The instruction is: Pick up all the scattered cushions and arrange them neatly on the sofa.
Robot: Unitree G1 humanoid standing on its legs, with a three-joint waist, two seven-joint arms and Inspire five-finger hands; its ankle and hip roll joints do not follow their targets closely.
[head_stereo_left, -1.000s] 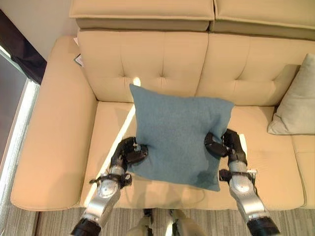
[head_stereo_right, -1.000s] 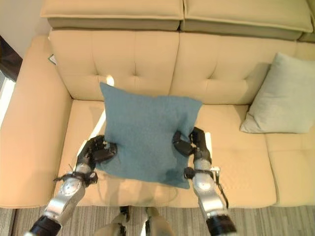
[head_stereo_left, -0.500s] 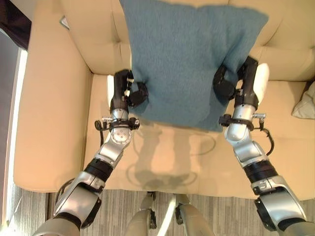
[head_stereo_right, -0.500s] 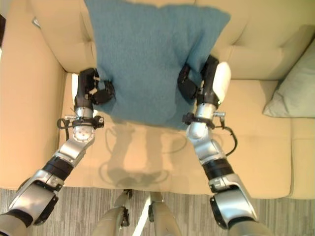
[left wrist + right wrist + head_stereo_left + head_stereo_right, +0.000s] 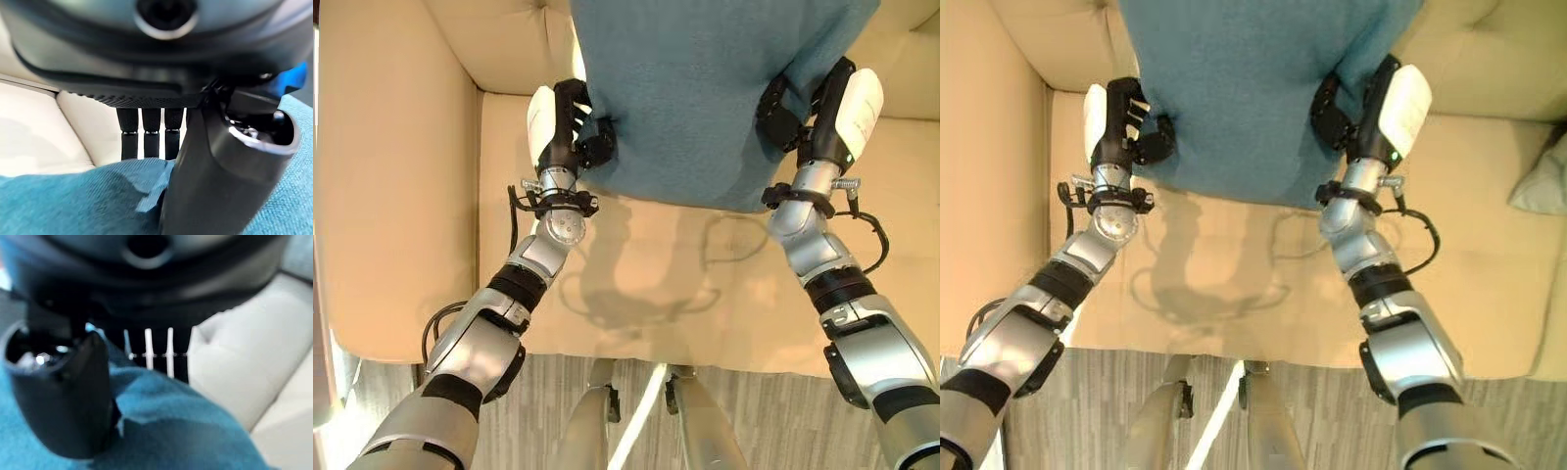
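Note:
A teal blue cushion (image 5: 705, 88) hangs above the beige sofa seat (image 5: 646, 284), up against the backrest (image 5: 509, 44). My left hand (image 5: 570, 127) pinches its left edge, thumb in front and fingers behind the cloth (image 5: 73, 200). My right hand (image 5: 808, 113) grips the cushion's right edge the same way, with the thumb (image 5: 63, 396) pressed on the blue fabric (image 5: 186, 431). The cushion's lower corner droops towards the seat. A pale grey cushion (image 5: 1540, 181) leans at the far right of the sofa.
The sofa's wide left armrest (image 5: 391, 176) runs along the left. Grey wood-look floor (image 5: 764, 421) lies in front of the seat's front edge.
Both hands have carried the blue cushion further towards the backrest. The whole view has tilted down and closer, so the sofa's top has slid out of sight.

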